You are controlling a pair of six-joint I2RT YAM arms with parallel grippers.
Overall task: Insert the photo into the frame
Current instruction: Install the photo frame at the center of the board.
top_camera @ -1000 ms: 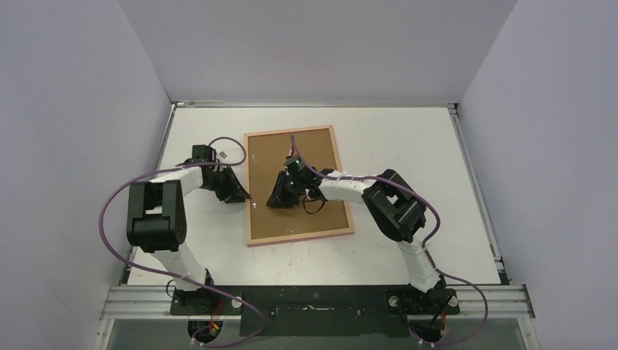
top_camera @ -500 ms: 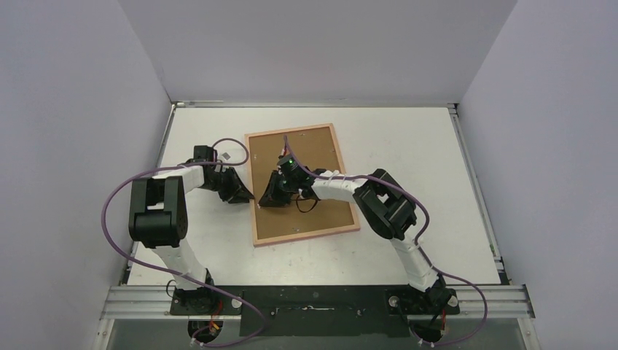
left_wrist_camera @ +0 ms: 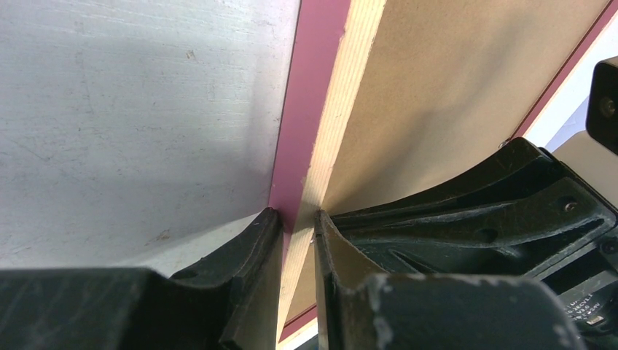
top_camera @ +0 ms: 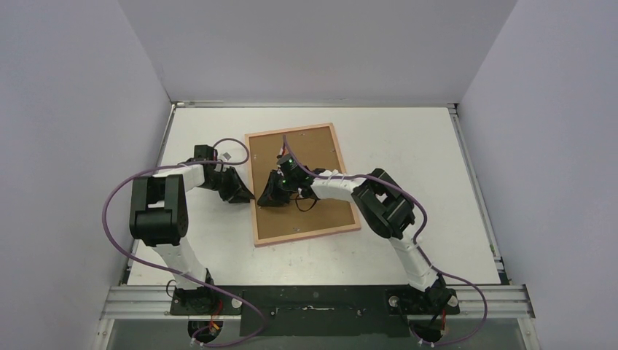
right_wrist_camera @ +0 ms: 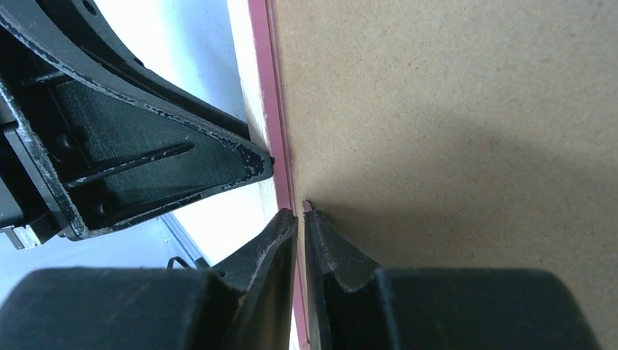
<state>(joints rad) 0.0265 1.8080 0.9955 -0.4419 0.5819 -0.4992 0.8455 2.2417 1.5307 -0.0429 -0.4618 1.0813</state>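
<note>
scene: the frame [top_camera: 306, 235] lies back-up on the table [top_camera: 408, 146], tan wood rim up, brown backing board [top_camera: 310, 215] sitting inside it.
just changed: frame's near end has swung a bit to the right vs a sec ago, far end barely moved. Right arm has pulled in twd the frame's left rim, elbow closer over the frame. Since half a sec ago, almost nothing; things look settled.
left gripper [left_wrist_camera: 297, 217]: on the frame's left rim, approx mid-length, from outside. Jaws pinch the rim, one finger on the pink face side, the other on the tan wood side.
right gripper [right_wrist_camera: 299, 213]: inside the frame, just beside the same left rim, facing the left gripper across it. Jaws have closed in and are nearly pressed together. A small metal tab on the board, just beside the thin pink inner lip, is at the fingertips, so prob. nipping or bending that tab.
the photo: not visible in any view. Could be under the board inside the frame, can't tell.
meaning for task: looks like the left gripper steadies the frame's left side while the right works a small tab that holds the backing board. W/o sight of the photo, can't judge how far along.
</note>
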